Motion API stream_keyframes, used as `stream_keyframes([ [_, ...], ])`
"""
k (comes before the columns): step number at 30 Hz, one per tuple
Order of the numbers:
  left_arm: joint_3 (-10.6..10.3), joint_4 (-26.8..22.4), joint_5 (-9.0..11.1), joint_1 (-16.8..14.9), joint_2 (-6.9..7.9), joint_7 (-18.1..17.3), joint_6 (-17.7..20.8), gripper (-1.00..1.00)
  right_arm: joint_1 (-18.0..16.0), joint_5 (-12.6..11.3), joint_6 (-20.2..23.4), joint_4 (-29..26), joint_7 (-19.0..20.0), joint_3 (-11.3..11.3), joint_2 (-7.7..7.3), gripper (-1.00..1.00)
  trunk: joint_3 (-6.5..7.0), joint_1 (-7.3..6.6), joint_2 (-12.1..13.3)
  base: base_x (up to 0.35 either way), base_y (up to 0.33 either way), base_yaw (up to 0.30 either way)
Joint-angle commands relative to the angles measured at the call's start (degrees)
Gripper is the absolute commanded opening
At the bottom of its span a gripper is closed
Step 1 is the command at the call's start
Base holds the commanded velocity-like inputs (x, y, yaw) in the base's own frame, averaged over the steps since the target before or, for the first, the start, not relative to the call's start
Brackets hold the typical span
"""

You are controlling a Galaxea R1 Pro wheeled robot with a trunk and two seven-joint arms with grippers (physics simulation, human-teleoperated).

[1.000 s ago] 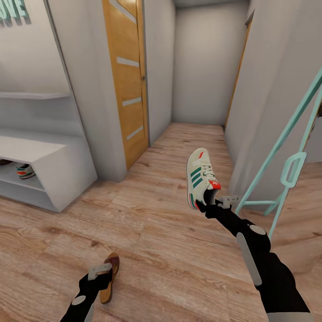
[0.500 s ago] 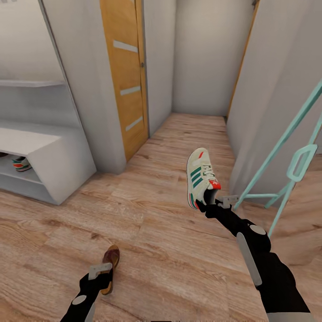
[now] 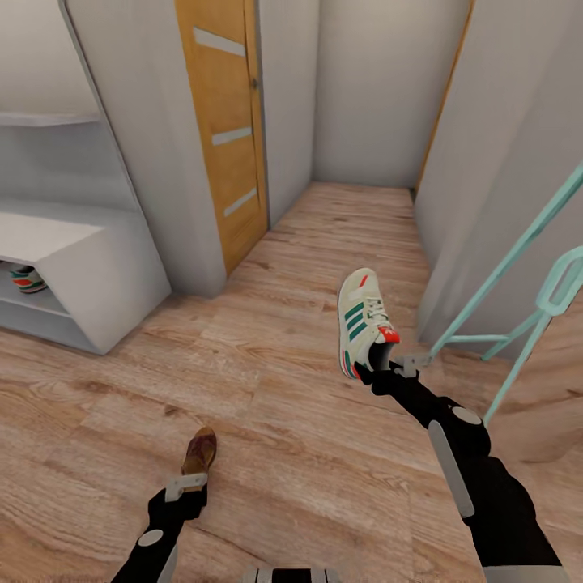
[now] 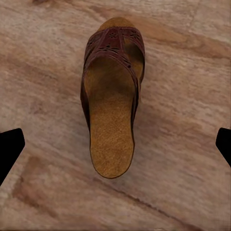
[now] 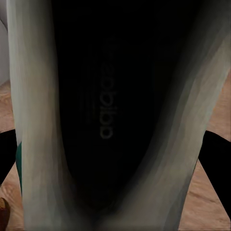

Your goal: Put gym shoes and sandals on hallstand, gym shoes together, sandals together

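My right gripper is shut on the heel of a cream gym shoe with green stripes, held toe-up above the corridor floor. In the right wrist view the shoe's dark insole lies close between the fingers. A dark-brown sandal with a tan insole lies flat on the planks just ahead of my left gripper. The left wrist view has the sandal below, between widely spread fingertips that do not touch it. A second gym shoe sits in the hallstand slot at far left.
A grey wall pillar and an orange door stand behind the hallstand. The corridor runs on ahead between grey walls. A mint-green metal frame leans at the right, close to my right arm.
The whole head view has shifted, so the hallstand, door and sandal sit higher in the picture. The sandal now lies farther ahead of my left gripper. The right gripper still holds the shoe.
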Motion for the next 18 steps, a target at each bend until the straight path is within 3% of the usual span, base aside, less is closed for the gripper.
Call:
stream_keyframes([
  [1, 0.0, 0.0, -0.6, 0.0, -0.06, 0.1, -0.2, 1.0, 0.0, -0.4, 0.6, -0.2, 0.1, 0.0, 0.0, -1.0, -0.36, 0.01, 0.0, 0.0, 0.0, 0.0],
  [9, -2.7, 0.0, -0.6, -0.1, -0.15, 1.0, -0.1, 1.0, 0.0, -0.4, 3.3, -0.7, 0.2, -0.1, 0.05, -1.0, -2.86, 0.21, -0.1, 0.0, 0.0, 0.0],
  [18, -3.1, -0.4, -0.5, -1.0, -0.2, 3.5, -0.2, 1.0, 0.0, -0.4, 3.7, -0.7, 1.5, -0.1, 0.06, -1.0, -5.67, 0.45, -0.3, 0.0, 0.0, 0.0],
])
